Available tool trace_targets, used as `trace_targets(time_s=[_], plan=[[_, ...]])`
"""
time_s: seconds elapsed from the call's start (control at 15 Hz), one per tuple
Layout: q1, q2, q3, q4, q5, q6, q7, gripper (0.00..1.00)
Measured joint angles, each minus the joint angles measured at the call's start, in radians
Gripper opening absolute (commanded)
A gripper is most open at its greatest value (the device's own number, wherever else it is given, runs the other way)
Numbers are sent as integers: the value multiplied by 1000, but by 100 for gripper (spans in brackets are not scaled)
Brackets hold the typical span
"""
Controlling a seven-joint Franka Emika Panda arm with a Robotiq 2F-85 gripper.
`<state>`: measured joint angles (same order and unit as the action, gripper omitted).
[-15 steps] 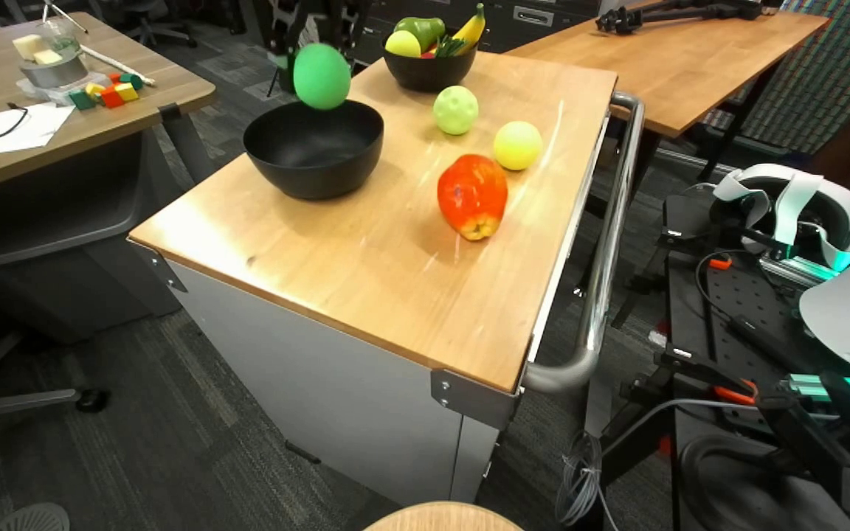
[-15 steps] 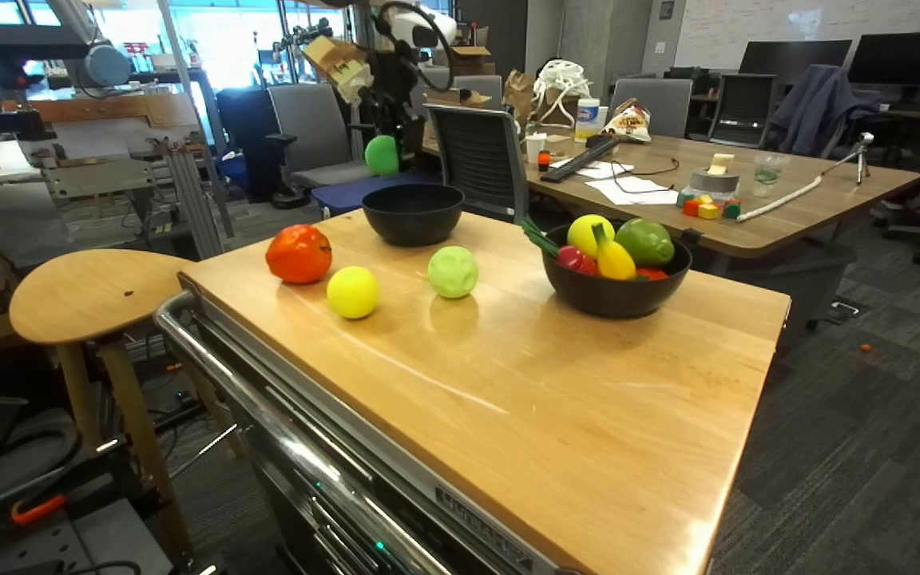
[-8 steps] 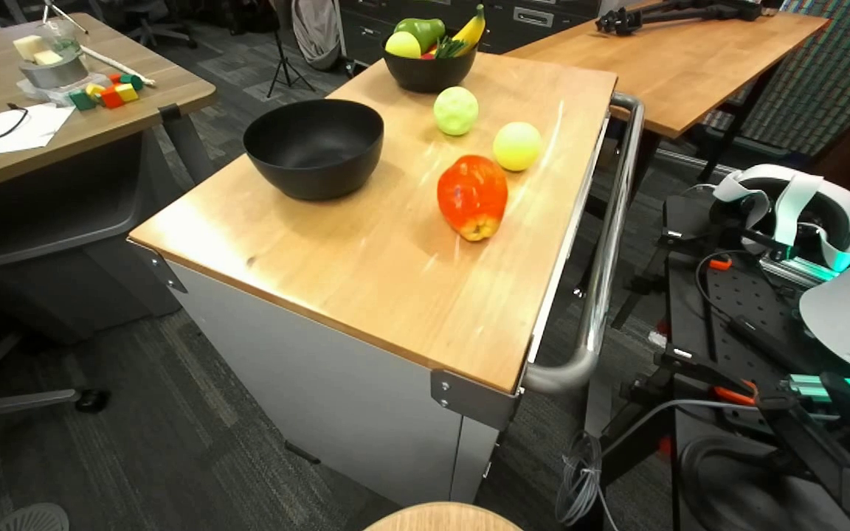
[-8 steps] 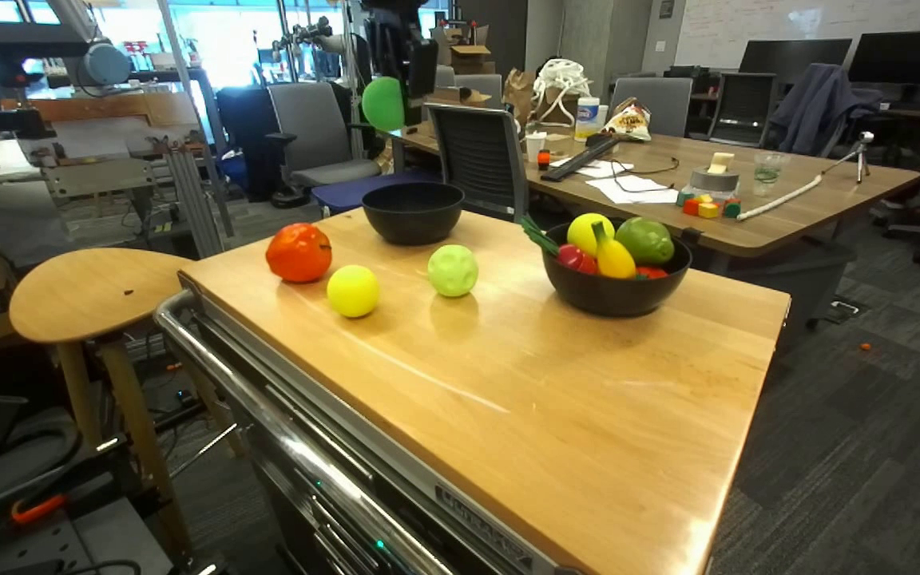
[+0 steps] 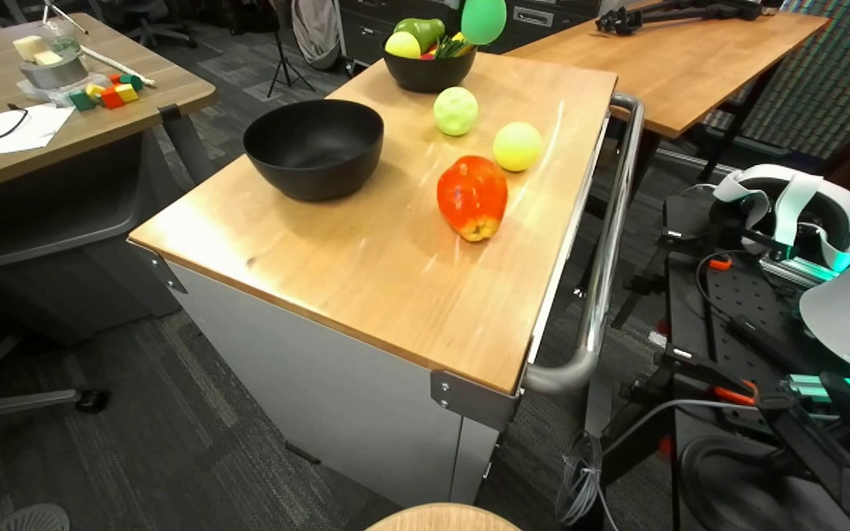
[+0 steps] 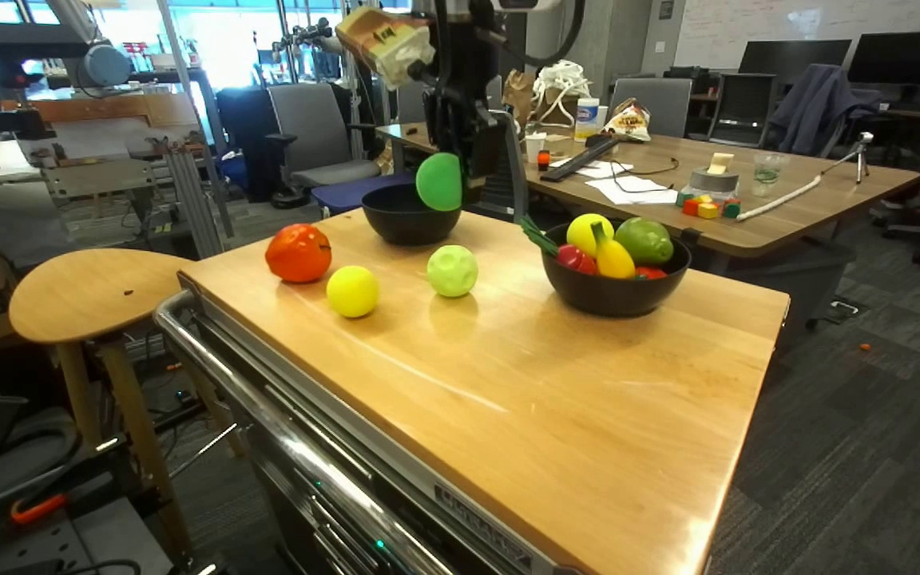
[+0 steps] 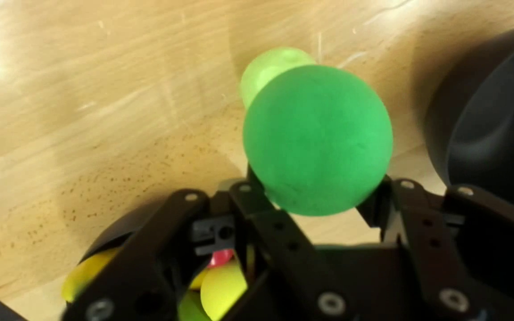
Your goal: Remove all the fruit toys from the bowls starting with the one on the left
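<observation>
My gripper (image 7: 317, 192) is shut on a green ball-like fruit toy (image 6: 438, 182), raised above the wooden top, with a finger on either side of it. In the wrist view this ball partly covers a light-green round toy (image 6: 452, 271) lying below. Beside that one rest a yellow-green ball (image 6: 353, 292) and a red-orange apple-like toy (image 5: 472, 198). One black bowl (image 5: 314, 166) shows nothing inside. The other black bowl (image 6: 616, 299) holds a yellow banana (image 6: 613, 257), a yellow ball (image 6: 588, 234), a larger green fruit (image 6: 645, 242) and a dark-red one (image 6: 576, 260).
All of this stands on a wooden cart top (image 6: 572, 447) with a metal handle rail (image 5: 609, 251) along one side. A round stool (image 6: 93, 291) is close to one end. A cluttered desk (image 6: 811, 180) and another wooden table (image 5: 683, 74) stand beyond.
The green ball was over the bowl with nothing inside, then rose higher. Now, still gripped, it has come down again and shifted across towards the loose toys and the filled bowl.
</observation>
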<state>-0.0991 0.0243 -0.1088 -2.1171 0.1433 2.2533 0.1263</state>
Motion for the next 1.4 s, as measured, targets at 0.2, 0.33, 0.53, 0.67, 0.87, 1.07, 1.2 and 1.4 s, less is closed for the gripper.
trace_targets(time_s=[0.2, 0.33, 0.53, 0.67, 0.87, 1.07, 1.2, 1.4], plan=[[-4, 21, -7, -54, -81, 61, 0, 21], [-10, 30, -17, -91, -153, 118, 1, 21], [-25, 50, -39, -131, -239, 194, 6, 21], [-32, 71, -52, -143, -281, 235, 17, 46], [-34, 98, -62, -146, -309, 270, 30, 77], [-33, 102, -61, -146, -310, 274, 37, 100], [-33, 96, -57, -145, -290, 273, 37, 100], [-32, 69, -47, -142, -233, 272, 33, 100]])
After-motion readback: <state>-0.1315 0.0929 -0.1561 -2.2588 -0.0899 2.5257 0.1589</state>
